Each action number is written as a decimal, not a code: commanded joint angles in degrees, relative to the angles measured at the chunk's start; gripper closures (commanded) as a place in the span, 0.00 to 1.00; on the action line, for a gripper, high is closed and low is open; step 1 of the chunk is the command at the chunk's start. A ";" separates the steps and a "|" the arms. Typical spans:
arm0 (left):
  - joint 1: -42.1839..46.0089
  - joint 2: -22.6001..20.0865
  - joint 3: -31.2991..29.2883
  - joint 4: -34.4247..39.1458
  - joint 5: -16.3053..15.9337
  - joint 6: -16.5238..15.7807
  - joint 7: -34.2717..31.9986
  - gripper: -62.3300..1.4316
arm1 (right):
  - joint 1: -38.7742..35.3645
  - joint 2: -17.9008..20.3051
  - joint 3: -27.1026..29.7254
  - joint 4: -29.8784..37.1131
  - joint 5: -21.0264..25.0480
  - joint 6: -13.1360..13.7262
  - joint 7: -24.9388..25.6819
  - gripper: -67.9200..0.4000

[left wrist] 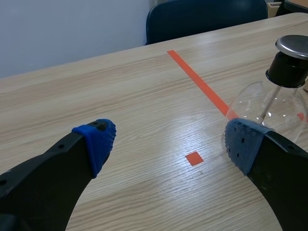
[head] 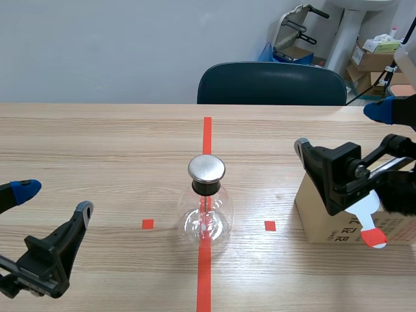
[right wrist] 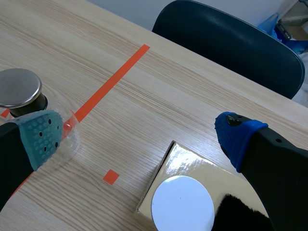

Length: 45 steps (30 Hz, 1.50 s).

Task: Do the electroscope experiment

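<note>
Dark print (head: 348, 231) is seen on the side of the box (head: 317, 218) that faces the robot. It is partly covered by the disc and cannot be read. No other writing is made out.

The flask (head: 205, 218) is stood upright on the table (head: 97, 143), on the red line (head: 207, 133). It is made of clear glass, plugged with a black stopper (head: 207, 187) and topped with a round metal cap (head: 207, 168). A thin rod is seen inside the glass below the stopper.

The left gripper (head: 55, 200) is held low over the table, well apart from the flask on the left arm's side and nearer the robot. Its fingers are spread wide and nothing is held between them. In the left wrist view the flask is seen just beyond one blue pad (left wrist: 240, 144), while bare table lies between the fingers of the left gripper (left wrist: 171, 144).

The right gripper (head: 340, 129) is held raised above the box, which is set apart from the flask on the right arm's side. Its fingers are also spread wide with nothing gripped. In the right wrist view a white disc (right wrist: 183, 203) is seen lying on the box's top, with black fur (right wrist: 240, 211) touching it. In the scene view the disc's red-tipped handle overhangs the box's near side.

A dark chair (head: 272, 83) is placed behind the table, beyond the flask.
</note>
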 commanded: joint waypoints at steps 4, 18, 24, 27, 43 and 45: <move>-0.20 0.11 0.11 0.68 -0.39 0.74 -1.40 0.21 | 0.20 0.59 0.68 0.13 0.02 -0.22 0.83 0.00; -0.17 0.44 0.42 0.68 -0.39 0.74 -1.36 0.21 | 0.20 0.59 0.68 0.13 0.02 -0.22 0.83 0.00; -0.17 0.44 0.42 0.68 -0.39 0.74 -1.40 0.21 | 0.20 0.59 0.68 0.13 0.02 -0.22 0.20 0.00; -0.17 0.44 0.42 0.83 -0.39 0.74 -1.40 0.21 | 0.17 0.59 0.68 0.13 0.02 -0.22 -0.24 0.00; -0.17 0.44 0.42 0.83 -0.39 0.74 -1.38 0.21 | 0.17 0.59 0.68 0.13 0.00 -0.22 -0.24 0.00; -0.17 0.44 0.42 0.83 -0.39 0.74 -1.40 0.21 | 0.17 0.59 0.68 0.13 0.00 -0.22 -0.24 0.00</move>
